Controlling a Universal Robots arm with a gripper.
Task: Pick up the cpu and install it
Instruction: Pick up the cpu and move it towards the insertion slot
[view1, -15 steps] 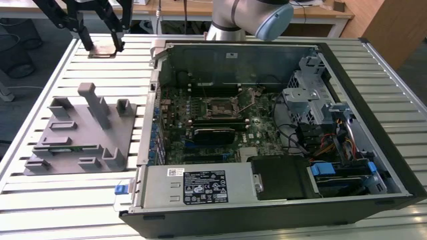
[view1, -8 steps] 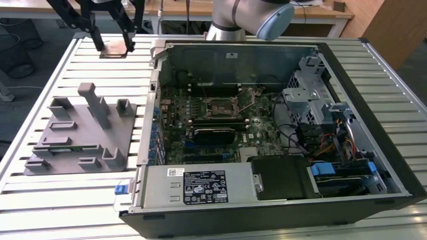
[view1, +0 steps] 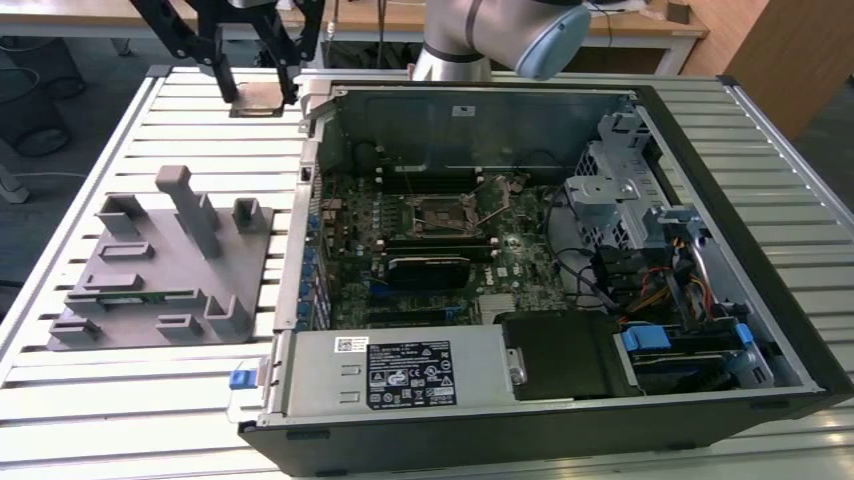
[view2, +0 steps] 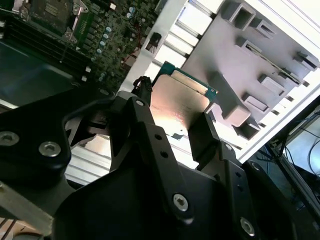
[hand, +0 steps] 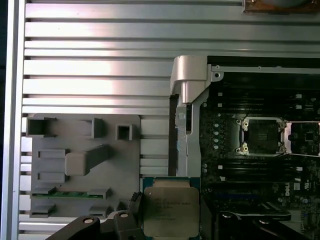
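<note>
Silvery cpu (view2: 181, 97) sits flat, pinched on two opposite edges by the gripper (view2: 175, 125), over the slatted table (view1: 200, 130) (outside the case (view1: 534, 440)). The open socket (view1: 441, 215) lies well apart, toward the exterior view's right and nearer the camera.

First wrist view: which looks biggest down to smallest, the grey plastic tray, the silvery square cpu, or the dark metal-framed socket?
1. grey plastic tray
2. silvery square cpu and dark metal-framed socket: left unranked; the cpu looks somewhat larger but hangs nearer the camera.
</note>
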